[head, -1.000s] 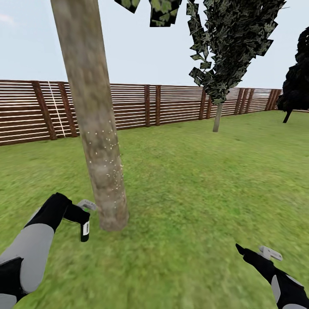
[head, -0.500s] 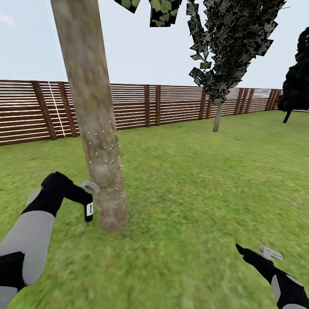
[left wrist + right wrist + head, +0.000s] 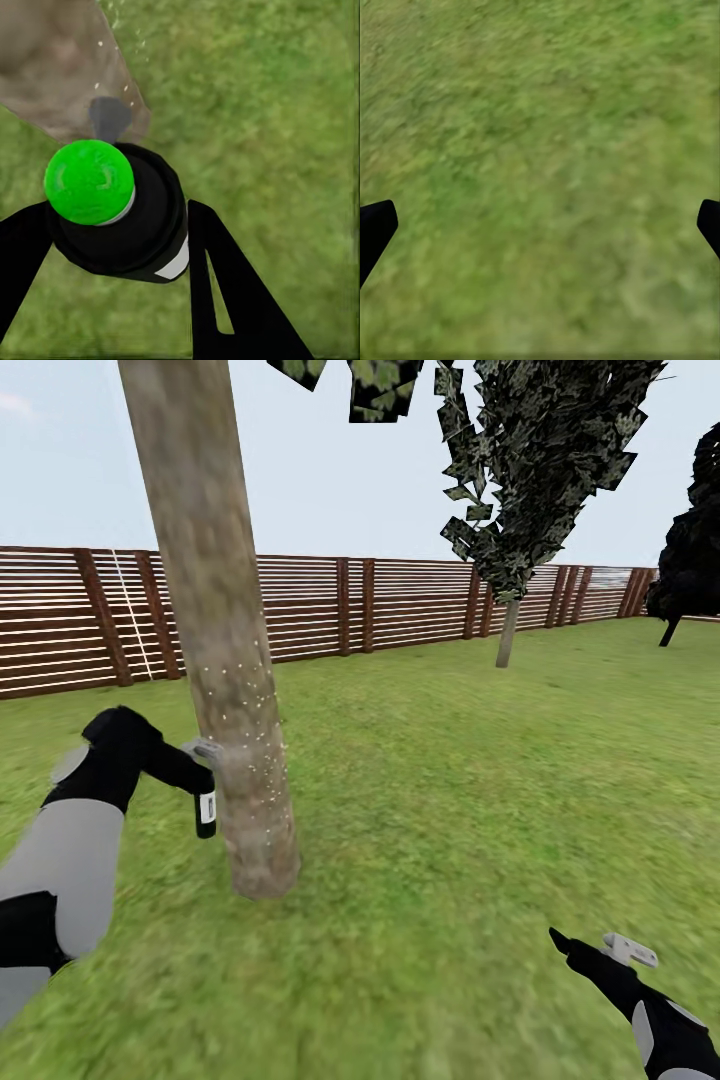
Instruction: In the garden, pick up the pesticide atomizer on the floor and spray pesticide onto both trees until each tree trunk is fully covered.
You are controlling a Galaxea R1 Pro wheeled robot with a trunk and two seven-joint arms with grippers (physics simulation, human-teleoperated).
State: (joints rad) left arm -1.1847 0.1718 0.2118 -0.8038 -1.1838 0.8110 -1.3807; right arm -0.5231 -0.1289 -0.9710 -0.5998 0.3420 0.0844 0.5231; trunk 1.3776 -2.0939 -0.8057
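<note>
My left gripper [image 3: 200, 775] is shut on the pesticide atomizer [image 3: 206, 812], a slim dark bottle with a white label, held right against the left side of the near tree trunk [image 3: 215, 630]. White spray specks dot the bark around mid-height. In the left wrist view the atomizer [image 3: 124, 214] shows its green cap between the black fingers [image 3: 232, 292], with the trunk [image 3: 60, 67] just beyond it. A second tree [image 3: 520, 490] with a thin trunk stands further back by the fence. My right gripper [image 3: 595, 950] hangs low at the right, open over bare grass.
A brown slatted wooden fence [image 3: 400, 600] bounds the lawn behind both trees. A dark, densely leafed tree [image 3: 690, 560] stands at the far right. Open grass stretches between the near trunk and the second tree.
My left arm has raised the atomizer up along the trunk's left side, from near the base to about mid-height. The right arm has stayed still.
</note>
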